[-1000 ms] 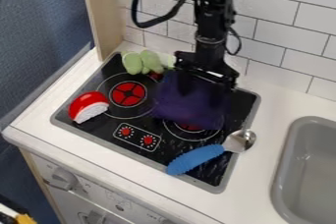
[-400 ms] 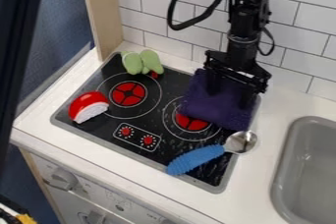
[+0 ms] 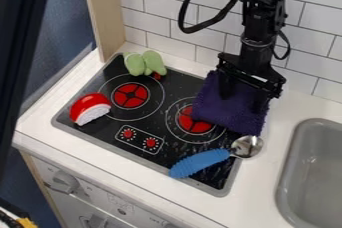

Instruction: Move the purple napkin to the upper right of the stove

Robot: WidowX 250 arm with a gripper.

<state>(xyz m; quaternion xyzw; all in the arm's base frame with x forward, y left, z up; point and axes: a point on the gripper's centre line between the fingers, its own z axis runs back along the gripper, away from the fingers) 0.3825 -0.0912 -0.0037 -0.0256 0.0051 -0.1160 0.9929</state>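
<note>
On the cabinet front, nearest me: pale knobs [image 3: 64,182].
Spoon [image 3: 247,147]: slantwise over the near right part of the stove [image 3: 170,149], blue handle toward the left, metal bowl at the napkin's near edge.
Red and white toy [image 3: 90,109]: on the stove's left side, beside the left burner [image 3: 129,95].
Purple napkin [image 3: 224,112]: rumpled across the stove's upper right, partly over the right burner [image 3: 195,122].
Gripper [image 3: 243,103]: down at the napkin, jaws spread apart; I can't tell whether they pinch any cloth.
Green toy [image 3: 153,63]: back left corner.
Wall [image 3: 160,19]: white tiles behind.
</note>
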